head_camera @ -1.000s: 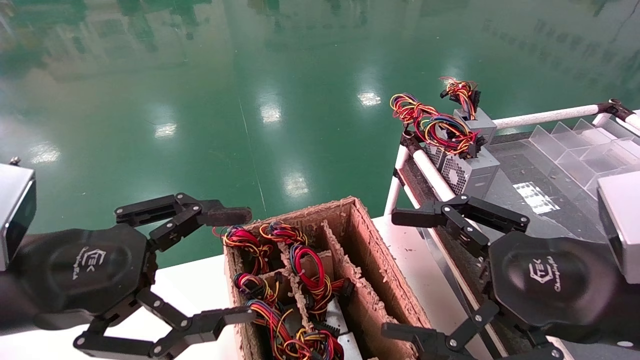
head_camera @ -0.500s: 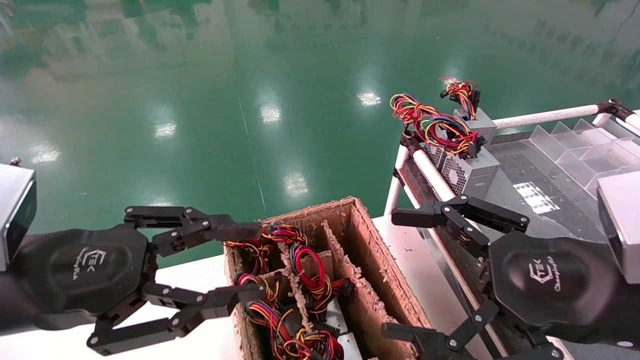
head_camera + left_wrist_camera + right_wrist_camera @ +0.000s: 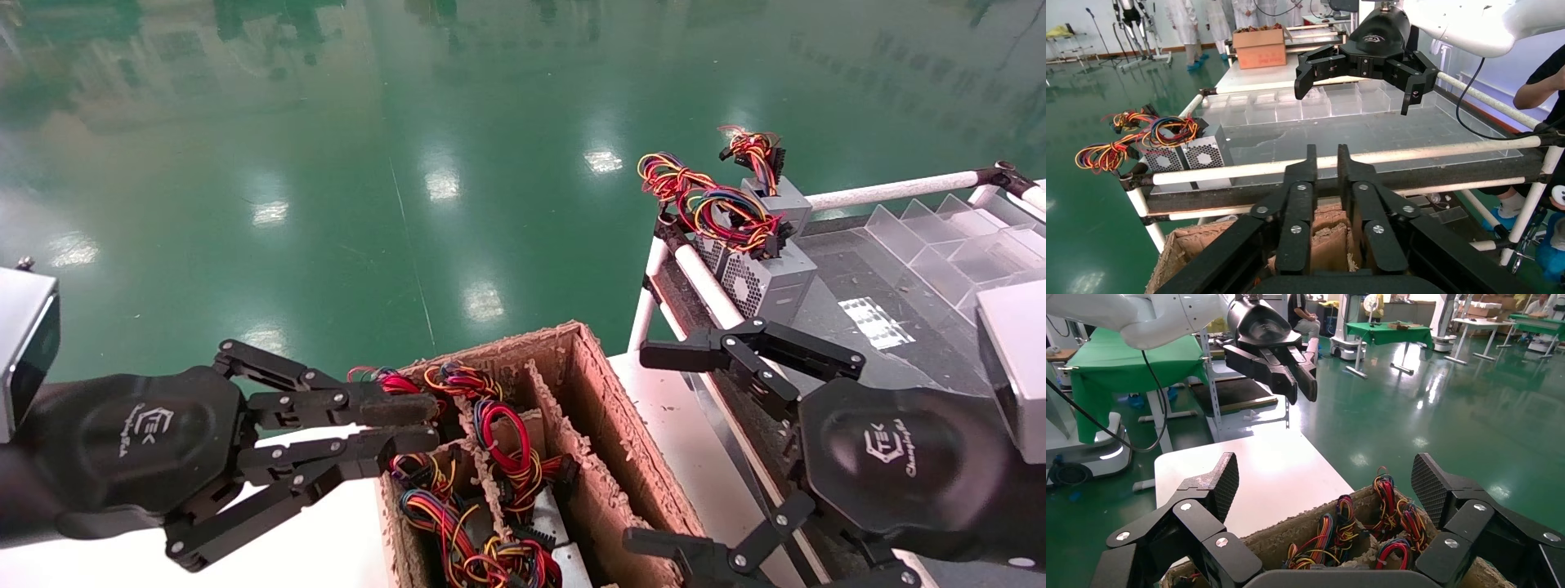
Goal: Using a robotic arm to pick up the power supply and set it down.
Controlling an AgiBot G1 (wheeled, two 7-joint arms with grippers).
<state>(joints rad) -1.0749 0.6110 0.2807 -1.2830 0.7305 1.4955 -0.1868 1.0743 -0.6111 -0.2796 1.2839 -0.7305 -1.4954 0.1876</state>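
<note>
Several power supplies stand in the cells of a worn cardboard box (image 3: pixel 507 343), showing mostly as red, yellow and blue wire bundles (image 3: pixel 498 445). Two more grey power supplies (image 3: pixel 768 282) sit on the rack at the right, wires on top. My left gripper (image 3: pixel 413 423) hangs over the box's left far corner, shut to a narrow gap with nothing seen between the fingers; a red wire loop lies just beside the upper finger. The left wrist view shows that gripper (image 3: pixel 1326 159) above the box rim (image 3: pixel 1187 251). My right gripper (image 3: pixel 641 447) is wide open beside the box's right wall, and empty (image 3: pixel 1324 478).
The box rests on a white table (image 3: pixel 327 465). To the right runs a rack of white tubes (image 3: pixel 703 286) with a dark glossy shelf and clear plastic dividers (image 3: pixel 940 237). Green shiny floor lies beyond. Other tables, boxes and people show far off.
The left gripper's fingers have come together from wide open to nearly touching, staying over the box's left far corner. The right gripper and the power supplies have not moved.
</note>
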